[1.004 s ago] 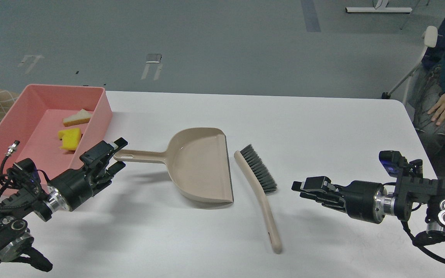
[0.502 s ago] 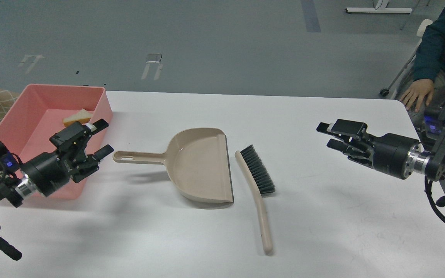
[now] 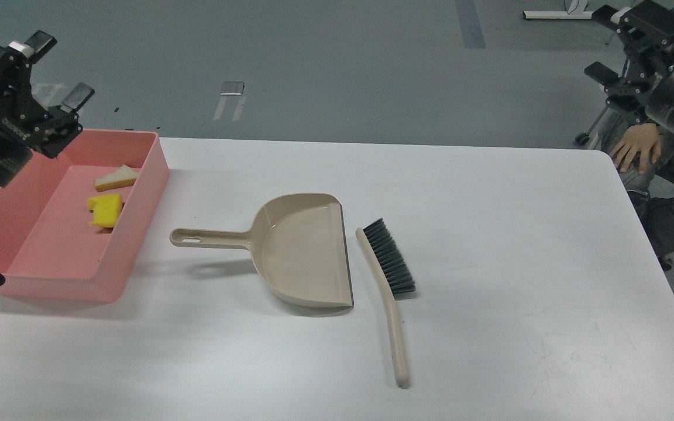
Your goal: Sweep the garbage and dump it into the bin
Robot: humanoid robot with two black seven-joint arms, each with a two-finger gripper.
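The salmon-pink bin (image 3: 138,193) stands at the table's left edge. Inside it lie the yellow notched block (image 3: 106,210) and the white bread-like slice (image 3: 116,178). The beige dustpan (image 3: 305,251) lies empty at the table's middle, handle pointing left. The beige brush (image 3: 389,275) with dark bristles lies just right of it. My left gripper (image 3: 59,70) is raised high at the far left, above the bin's back corner, open and empty. My right gripper (image 3: 603,44) is raised at the top right, off the table, open and empty.
A person sits at the right edge, one hand (image 3: 635,146) near the table's far right corner. The white table (image 3: 489,234) ends near that hand. Grey floor lies behind the table.
Both arms have lifted up and outward, away from the table, the left to the top left and the right to the top right. The dustpan and brush lie where they were.
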